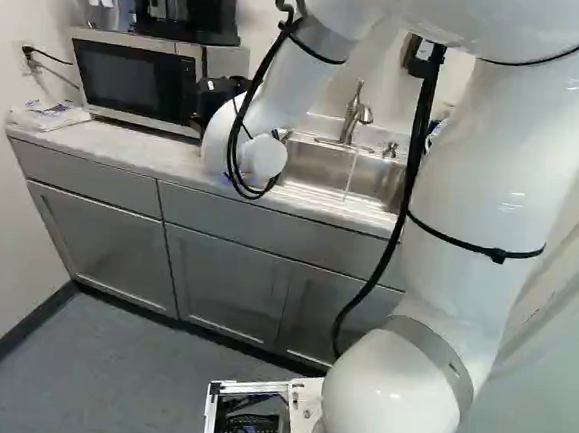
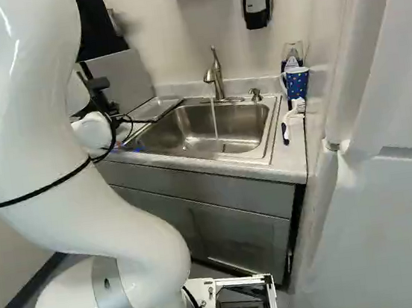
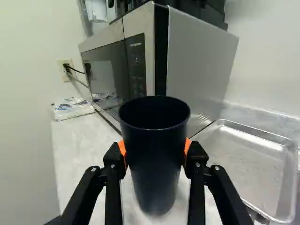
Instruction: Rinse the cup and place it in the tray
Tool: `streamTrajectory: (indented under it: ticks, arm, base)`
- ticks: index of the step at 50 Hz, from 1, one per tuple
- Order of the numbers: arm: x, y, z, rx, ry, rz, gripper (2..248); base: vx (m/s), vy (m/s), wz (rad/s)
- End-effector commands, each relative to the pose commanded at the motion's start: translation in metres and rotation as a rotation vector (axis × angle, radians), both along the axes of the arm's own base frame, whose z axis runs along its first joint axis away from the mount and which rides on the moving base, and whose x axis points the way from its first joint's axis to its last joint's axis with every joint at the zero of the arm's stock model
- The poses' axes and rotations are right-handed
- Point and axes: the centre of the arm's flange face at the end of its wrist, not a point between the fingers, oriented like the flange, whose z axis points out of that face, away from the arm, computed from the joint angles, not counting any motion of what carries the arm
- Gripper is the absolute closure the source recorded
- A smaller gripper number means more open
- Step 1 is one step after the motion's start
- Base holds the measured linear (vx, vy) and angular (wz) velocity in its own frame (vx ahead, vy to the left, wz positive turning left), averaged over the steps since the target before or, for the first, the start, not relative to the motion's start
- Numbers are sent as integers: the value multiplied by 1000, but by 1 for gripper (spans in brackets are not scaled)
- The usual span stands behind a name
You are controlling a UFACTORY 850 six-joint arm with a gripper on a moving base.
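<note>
Gripper (image 1: 220, 91) fingers are clamped on the dark cup (image 3: 154, 159) from two sides, orange pads (image 3: 122, 149) against its wall, and I have it upright, mouth up, in front of the microwave (image 1: 138, 79). I can't tell whether the cup's base touches the counter (image 3: 77, 140). Just beside the microwave, to its right, lies the shallow metal tray (image 3: 246, 161), with the cup outside it. Farther right of the microwave, past the tray, I see the sink (image 2: 188, 130), where water runs from the faucet (image 2: 216, 77). Well apart from the microwave, beyond the sink, stand a blue patterned mug (image 2: 297, 83) and a brush (image 2: 286, 125). A plastic packet (image 3: 72, 108) lies left of the microwave, and a black machine (image 1: 186, 3) sits on top of it.
</note>
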Motion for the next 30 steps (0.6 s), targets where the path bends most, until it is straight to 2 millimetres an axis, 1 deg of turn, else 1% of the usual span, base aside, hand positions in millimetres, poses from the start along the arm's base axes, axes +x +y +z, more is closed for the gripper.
streamTrajectory:
  ticks: [15,30]
  arm:
    - [-3,-24,16,14,-26,-39,124]
    - [4,-47,33,28,-56,-86,124]
  base:
    - [0,0,0]
    - [0,0,0]
